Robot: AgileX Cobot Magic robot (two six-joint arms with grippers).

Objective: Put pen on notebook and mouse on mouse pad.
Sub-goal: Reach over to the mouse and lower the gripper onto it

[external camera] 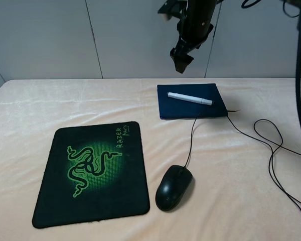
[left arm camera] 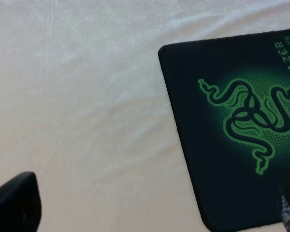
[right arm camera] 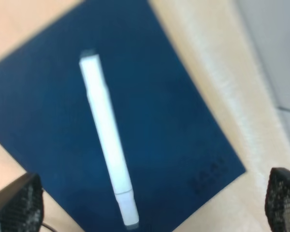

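Bright even light; faint shadows; right wrist view soft, pen (right arm camera: 108, 140) perhaps motion-blurred.

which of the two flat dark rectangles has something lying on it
The navy notebook: the white pen lies across its cover. The black mouse pad with the green snake logo bears nothing; the mouse sits beside it on the cloth.

There is one pen (external camera: 189, 98) and one notebook (external camera: 190, 111), at the back, just right of centre. One mouse (external camera: 173, 187) and one mouse pad (external camera: 93, 173) lie near.
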